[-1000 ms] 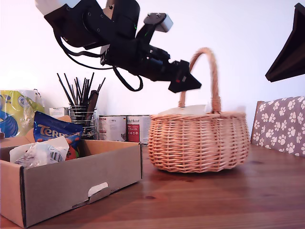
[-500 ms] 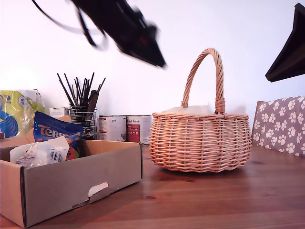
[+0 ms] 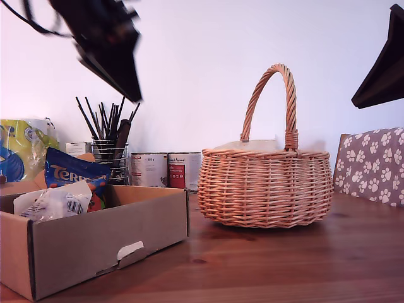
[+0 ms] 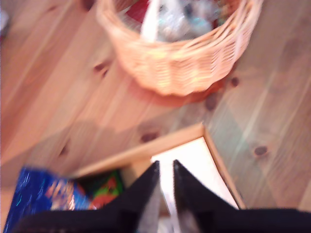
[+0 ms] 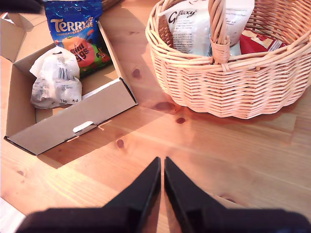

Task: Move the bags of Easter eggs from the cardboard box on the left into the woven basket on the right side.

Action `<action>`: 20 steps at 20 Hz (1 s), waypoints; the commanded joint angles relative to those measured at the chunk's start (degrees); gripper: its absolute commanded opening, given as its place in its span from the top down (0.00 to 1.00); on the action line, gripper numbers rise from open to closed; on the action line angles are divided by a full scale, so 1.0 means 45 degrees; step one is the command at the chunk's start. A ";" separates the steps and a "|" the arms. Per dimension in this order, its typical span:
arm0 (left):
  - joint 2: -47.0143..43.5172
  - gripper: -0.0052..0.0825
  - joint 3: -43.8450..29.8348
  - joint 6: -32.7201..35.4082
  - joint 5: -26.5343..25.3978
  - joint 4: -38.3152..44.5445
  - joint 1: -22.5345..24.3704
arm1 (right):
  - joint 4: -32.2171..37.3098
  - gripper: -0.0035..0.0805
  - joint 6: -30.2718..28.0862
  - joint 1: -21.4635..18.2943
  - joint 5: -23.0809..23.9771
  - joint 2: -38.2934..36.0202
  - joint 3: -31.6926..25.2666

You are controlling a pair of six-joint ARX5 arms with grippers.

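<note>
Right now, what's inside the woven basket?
Inside the woven basket, the second wrist view shows a white Galaxy bag, another white packet beyond the handle, and a red packet. Anything beneath them is covered, and the exterior view shows only the basket's wall and the top of a white packet above the rim.

The box [image 3: 95, 243] is open on top; a blue bag [image 3: 74, 173] and a whitish bag [image 3: 53, 203] fill its end at the exterior view's left, a flat white piece on the floor at its other end. The basket [image 3: 265, 188] mouth is open beside its arched handle [image 3: 278, 101], though packets [image 5: 204, 29] already lie inside. Bare table [image 3: 284, 265] separates box and basket. Tins [image 3: 165, 169] and a utensil holder [image 3: 108, 151] stand behind the box.
</note>
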 commanded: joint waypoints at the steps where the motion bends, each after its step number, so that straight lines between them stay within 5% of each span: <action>1: -0.0364 0.93 -0.0831 -0.0117 0.0015 0.0058 0.0262 | 0.0034 0.96 -0.0078 -0.0034 0.0005 -0.0005 -0.0316; 13: -0.1632 0.88 -0.2336 -0.0097 0.0010 0.0219 0.1467 | 0.0034 0.96 -0.0078 -0.0034 0.0005 -0.0005 -0.0316; 15: -0.1637 0.88 -0.2336 -0.0097 0.0010 0.0165 0.1467 | 0.0063 0.96 -0.1486 -0.0039 0.0437 -0.0005 -0.0316; 20: -0.1632 0.88 -0.2336 -0.0092 0.0010 0.0345 0.1477 | 0.0049 0.96 -0.1579 -0.0034 0.0656 -0.0005 -0.0316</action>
